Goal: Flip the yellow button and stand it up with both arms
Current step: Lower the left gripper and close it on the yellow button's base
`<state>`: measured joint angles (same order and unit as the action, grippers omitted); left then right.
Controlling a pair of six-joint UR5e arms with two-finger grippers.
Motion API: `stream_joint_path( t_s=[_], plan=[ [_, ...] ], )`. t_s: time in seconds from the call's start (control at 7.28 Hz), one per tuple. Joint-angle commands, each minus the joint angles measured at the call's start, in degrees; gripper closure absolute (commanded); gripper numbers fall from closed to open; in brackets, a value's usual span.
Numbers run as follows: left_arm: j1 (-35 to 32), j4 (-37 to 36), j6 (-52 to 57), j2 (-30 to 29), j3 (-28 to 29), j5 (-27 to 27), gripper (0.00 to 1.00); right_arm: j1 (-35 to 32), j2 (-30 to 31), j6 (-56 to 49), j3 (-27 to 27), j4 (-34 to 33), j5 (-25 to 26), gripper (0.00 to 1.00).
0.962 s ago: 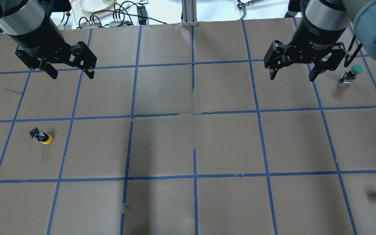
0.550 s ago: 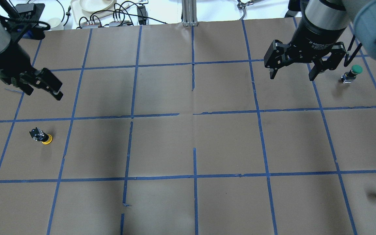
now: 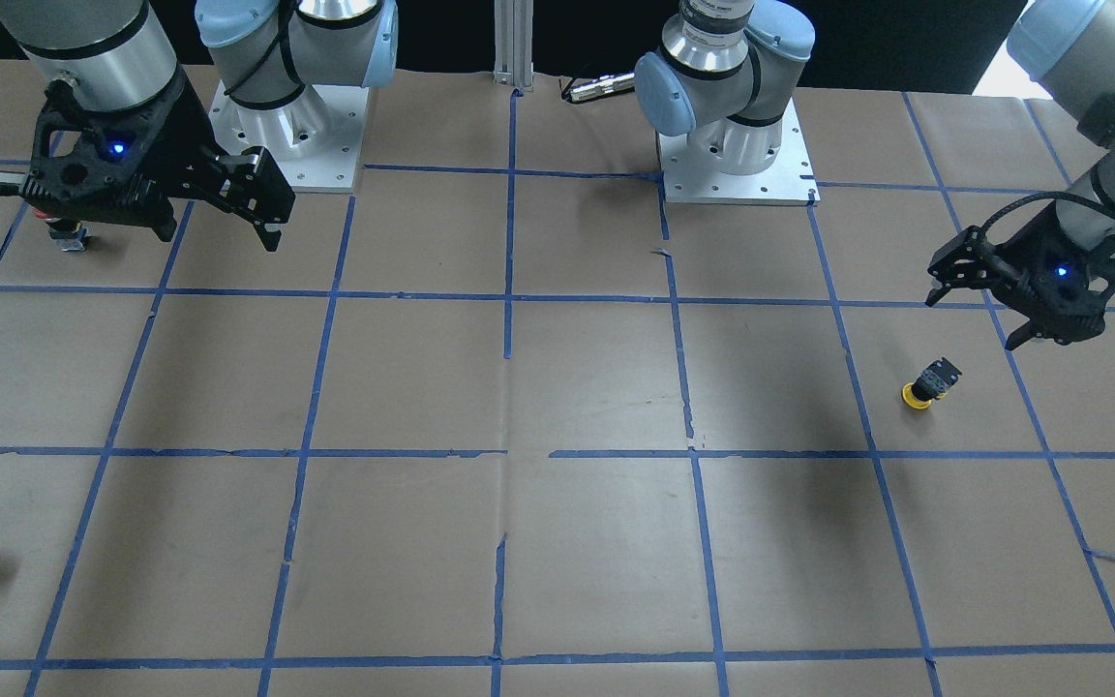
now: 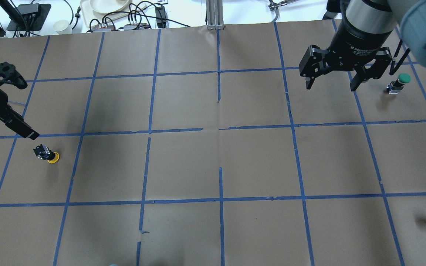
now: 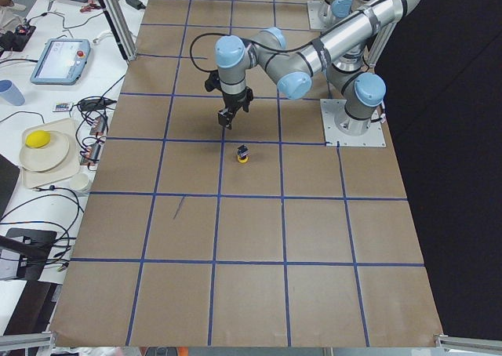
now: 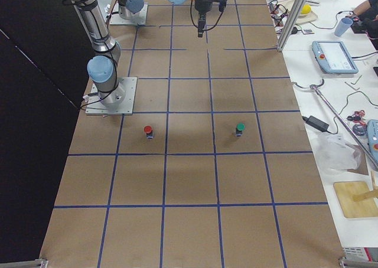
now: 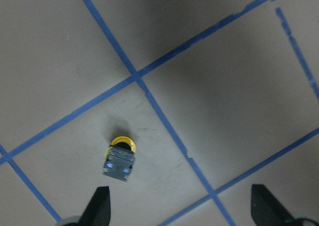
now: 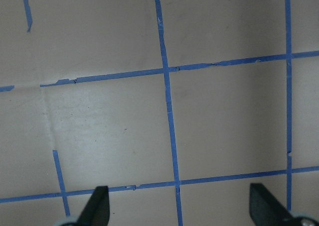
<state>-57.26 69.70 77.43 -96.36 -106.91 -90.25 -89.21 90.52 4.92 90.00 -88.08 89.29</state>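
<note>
The left gripper (image 7: 182, 208) hovers with its jaws spread wide, near the yellow button (image 7: 119, 159) and clear of it. The yellow button sits on the brown counter (image 4: 213, 162). The right gripper (image 4: 330, 87), jaws likewise apart and empty, hangs well apart from the yellow button.

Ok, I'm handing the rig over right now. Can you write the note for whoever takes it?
Left gripper: open and empty, hovering over the table close to the yellow button, not touching it.
Right gripper: open and empty, raised on the opposite side of the table, beside the green button.
Yellow button: on the robot's left side, and it appears to rest cap down with its base up.
Done: nothing yet; the button is ungrasped.
Left: grasp it, flip it using both grippers, and stand it on its base.
</note>
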Motion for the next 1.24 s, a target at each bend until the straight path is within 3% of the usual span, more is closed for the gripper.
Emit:
stream_joint_path(
  t_s=[0.0, 0.27, 0.69, 1.1],
  plan=[
    [2.68, -11.81, 9.58, -1.64, -6.62, -0.19, 0.0, 0.0, 0.0, 0.0, 0.0, 0.02, 0.01, 0.0],
    [2.86, -13.01, 13.44, -3.82, -7.7, -0.1, 0.0, 0.0, 0.0, 0.0, 0.0, -0.07, -0.17, 0.0],
    [4.08, -20.47, 16.34, -8.31, -8.4, -0.1, 0.0, 0.0, 0.0, 0.09, 0.09, 0.02, -0.08, 0.0],
    [4.97, -22.49, 15.74, -8.06, -11.92, -0.27, 0.02, -0.26, 0.35, 0.35, 0.0, 0.54, -0.52, 0.0]
  ],
)
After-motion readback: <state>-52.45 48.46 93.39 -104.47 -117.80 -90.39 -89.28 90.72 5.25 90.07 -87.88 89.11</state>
